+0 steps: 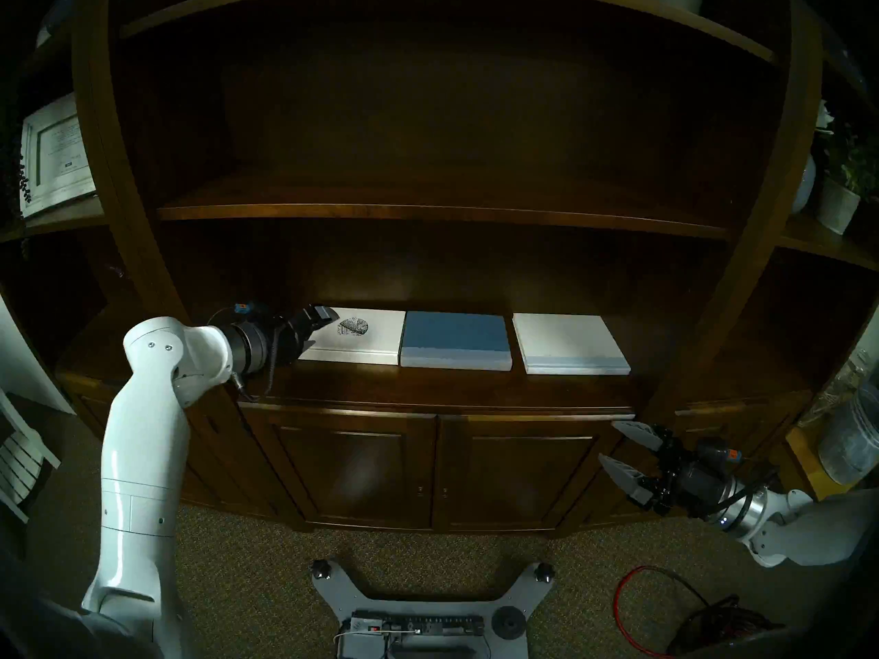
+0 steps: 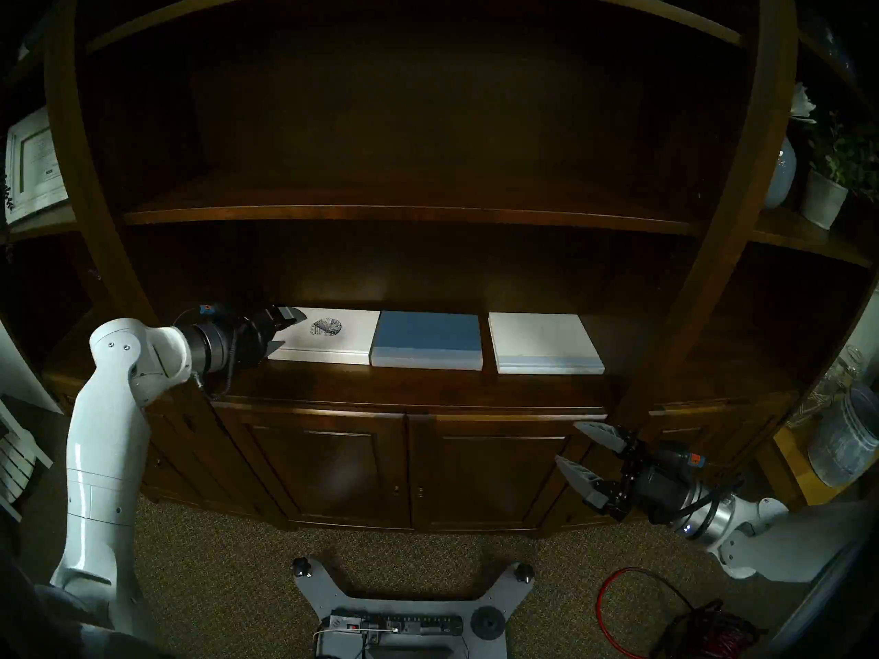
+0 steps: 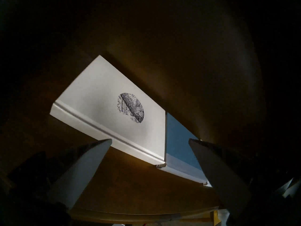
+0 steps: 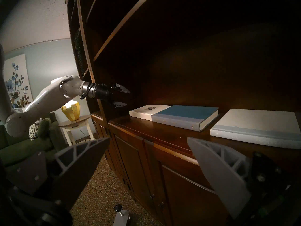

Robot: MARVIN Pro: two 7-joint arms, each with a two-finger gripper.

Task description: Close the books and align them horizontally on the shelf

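Three closed books lie flat in a row on the dark wooden shelf (image 1: 428, 389). At the left is a white book with a dark round emblem (image 1: 366, 342) (image 3: 101, 98) (image 4: 143, 112). A blue book (image 1: 454, 339) (image 3: 179, 139) (image 4: 187, 112) touches its right side. A white book with a pale-blue strip (image 1: 568, 342) (image 4: 260, 123) lies a gap further right. My left gripper (image 1: 323, 330) (image 2: 294, 330) (image 3: 150, 140) (image 4: 128, 98) is open and holds nothing. It hangs just above the shelf at the emblem book's left end. My right gripper (image 1: 609, 440) (image 2: 568, 442) (image 4: 148, 138) is open and empty, below the shelf's front edge at the right.
A thinner upper board (image 1: 428, 213) runs above the books. Cabinet doors (image 1: 361, 472) stand below the shelf. A framed certificate (image 1: 57, 158) is at far left; a potted plant (image 1: 842, 201) and a glass jar (image 1: 851, 444) are at far right. A red cable (image 1: 632, 596) lies on the carpet.
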